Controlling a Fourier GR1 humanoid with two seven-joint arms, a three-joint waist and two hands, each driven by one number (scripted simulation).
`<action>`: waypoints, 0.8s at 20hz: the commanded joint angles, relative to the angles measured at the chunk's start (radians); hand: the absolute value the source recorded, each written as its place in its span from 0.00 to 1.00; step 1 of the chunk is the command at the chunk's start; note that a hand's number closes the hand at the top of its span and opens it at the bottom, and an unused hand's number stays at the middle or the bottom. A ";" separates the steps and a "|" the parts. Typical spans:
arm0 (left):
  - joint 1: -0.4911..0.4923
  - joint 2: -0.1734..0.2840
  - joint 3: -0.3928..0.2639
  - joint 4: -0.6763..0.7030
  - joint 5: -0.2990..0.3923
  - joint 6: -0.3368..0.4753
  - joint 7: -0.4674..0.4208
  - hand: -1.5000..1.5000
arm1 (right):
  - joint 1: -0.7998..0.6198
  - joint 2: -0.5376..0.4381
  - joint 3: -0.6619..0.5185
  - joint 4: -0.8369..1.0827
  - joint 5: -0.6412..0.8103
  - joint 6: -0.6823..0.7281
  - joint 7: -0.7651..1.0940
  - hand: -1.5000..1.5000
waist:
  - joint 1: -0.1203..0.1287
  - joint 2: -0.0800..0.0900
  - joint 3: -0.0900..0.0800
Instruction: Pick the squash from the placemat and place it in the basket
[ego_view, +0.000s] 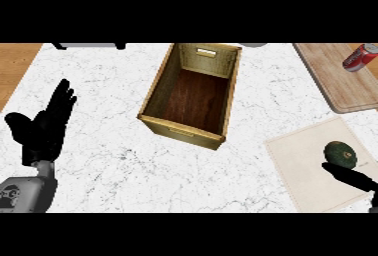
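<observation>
A dark green round squash (341, 154) lies on a beige placemat (306, 170) at the lower right of the marble counter. My right hand (353, 179) enters from the right edge just below the squash, its straight fingers pointing up-left and nearly touching the squash's lower side; most of the hand is cut off by the view's edge. A tall wooden basket (153, 100) with a dark inside stands empty at the centre, well to the left of the squash. My left hand (46, 122) rests open at the left, fingers up.
A wooden cutting board (336, 82) lies at the upper right with a red can (360, 57) on it. A dark object (88, 45) shows at the top left edge. Wooden floor (15, 62) shows past the counter's left edge.
</observation>
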 joint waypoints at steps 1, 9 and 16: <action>0.020 -0.012 0.019 -0.044 -0.024 -0.012 0.029 0.50 | 0.028 0.090 -0.017 -0.002 0.067 -0.012 -0.043 0.00 | -0.001 0.000 0.000; 0.000 -0.010 0.087 -0.015 -0.019 -0.083 0.017 0.50 | -0.095 0.141 -0.123 0.166 0.051 0.064 -0.129 0.00 | 0.002 0.001 0.000; 0.064 -0.061 0.075 0.021 -0.061 -0.088 -0.080 0.50 | -0.114 0.152 -0.147 0.182 0.096 0.145 -0.070 0.00 | 0.002 0.000 0.000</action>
